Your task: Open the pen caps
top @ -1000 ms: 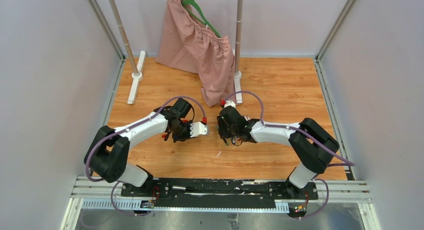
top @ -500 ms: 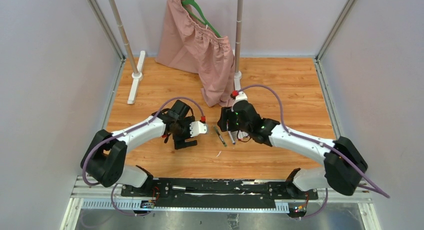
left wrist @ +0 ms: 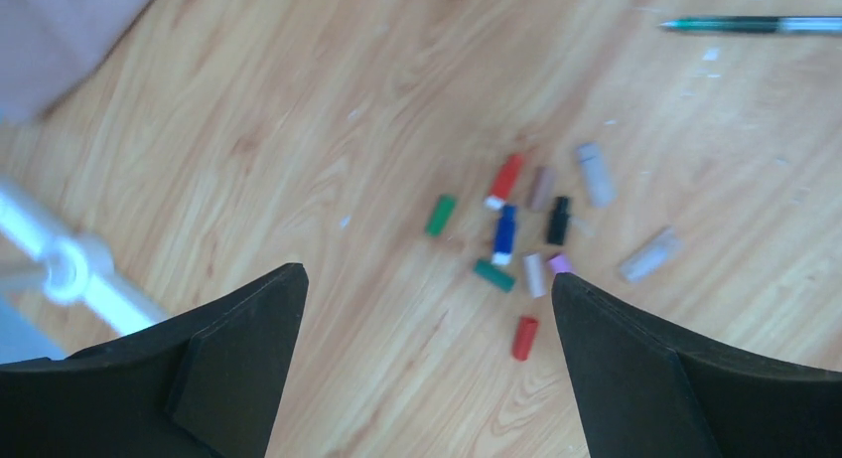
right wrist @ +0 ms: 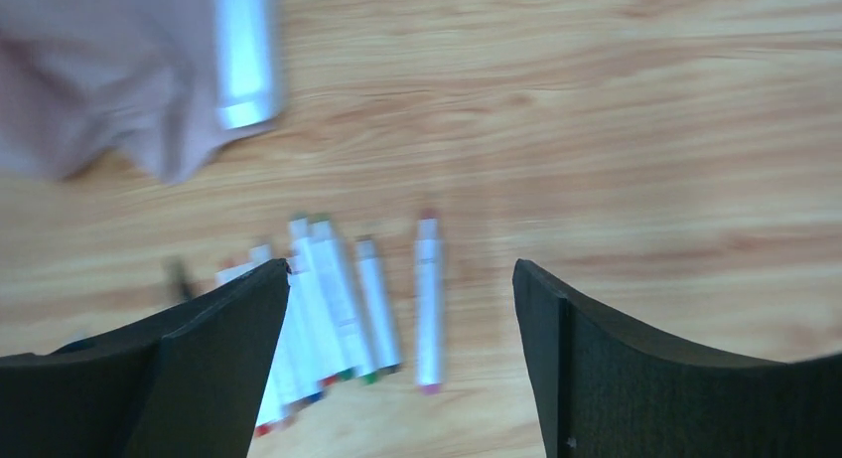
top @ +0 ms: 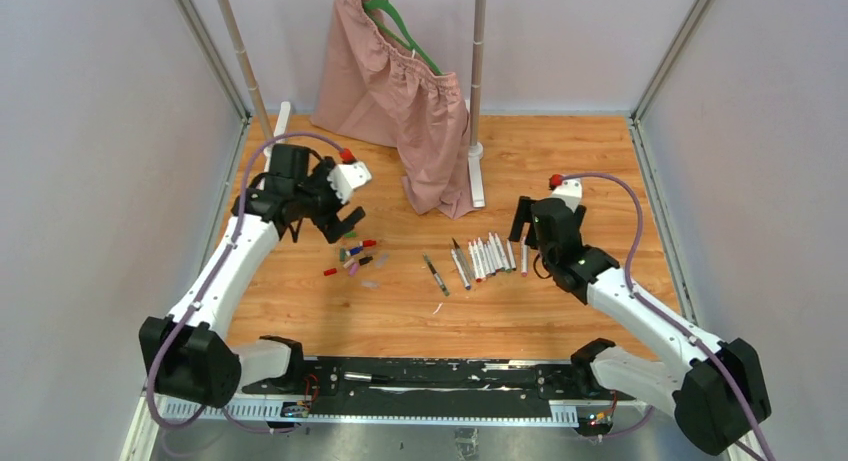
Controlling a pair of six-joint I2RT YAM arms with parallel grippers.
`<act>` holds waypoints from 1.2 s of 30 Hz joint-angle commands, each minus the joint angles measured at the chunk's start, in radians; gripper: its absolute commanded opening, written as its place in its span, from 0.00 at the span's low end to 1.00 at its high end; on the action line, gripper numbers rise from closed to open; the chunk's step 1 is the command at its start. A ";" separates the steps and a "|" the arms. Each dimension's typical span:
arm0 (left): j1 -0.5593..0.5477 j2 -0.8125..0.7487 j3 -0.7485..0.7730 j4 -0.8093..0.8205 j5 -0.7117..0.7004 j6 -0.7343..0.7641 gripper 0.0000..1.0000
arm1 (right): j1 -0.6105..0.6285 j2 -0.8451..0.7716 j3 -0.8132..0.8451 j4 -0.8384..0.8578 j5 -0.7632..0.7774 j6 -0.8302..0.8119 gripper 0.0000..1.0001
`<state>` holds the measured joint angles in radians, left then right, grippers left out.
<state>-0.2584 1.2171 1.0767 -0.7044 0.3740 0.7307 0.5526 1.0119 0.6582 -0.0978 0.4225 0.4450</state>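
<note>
The pen caps lie loose on the wooden floor in a small cluster of red, green, blue, black, pink and clear pieces. In the left wrist view the pen caps sit just ahead of my right fingertip. My left gripper hovers above and left of them, open and empty. A row of white pen barrels lies to the right of centre, and two more pens lie apart on its left. My right gripper hangs open over the row's right end, with the barrels below its jaws.
A pink garment hangs on a green hanger from a rack whose white feet stand at the back. The rack's foot is near my left finger. Grey walls close in both sides.
Both arms have swung apart from the centre, the left up and left, the right to the right. Both grippers have opened. Pens and caps now show on the floor.
</note>
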 commanded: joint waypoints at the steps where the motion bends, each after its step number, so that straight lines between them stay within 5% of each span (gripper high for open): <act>1: 0.187 0.023 -0.020 0.099 0.040 -0.103 1.00 | -0.134 -0.033 -0.064 -0.010 0.292 -0.070 0.90; 3: 0.288 0.045 -0.052 0.189 0.052 -0.149 1.00 | -0.227 -0.056 -0.084 0.018 0.311 -0.060 1.00; 9: 0.449 0.090 -0.203 0.507 0.089 -0.378 1.00 | -0.380 -0.022 -0.159 0.168 0.383 -0.094 1.00; 16: 0.452 0.103 -0.460 0.970 0.100 -0.571 1.00 | -0.408 0.132 -0.277 0.435 0.370 -0.204 1.00; 28: 0.451 0.147 -0.675 1.417 0.116 -0.717 1.00 | -0.413 0.311 -0.326 0.857 0.267 -0.410 1.00; 32: 0.440 0.150 -0.861 1.825 0.150 -0.757 1.00 | -0.413 0.315 -0.392 0.983 0.252 -0.435 1.00; 36: 0.430 0.096 -0.981 1.951 0.075 -0.745 1.00 | -0.373 0.264 -0.473 1.105 0.253 -0.479 1.00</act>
<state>0.1844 1.3567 0.1917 0.9192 0.4870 0.0067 0.1566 1.3201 0.2691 0.7925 0.6720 0.0322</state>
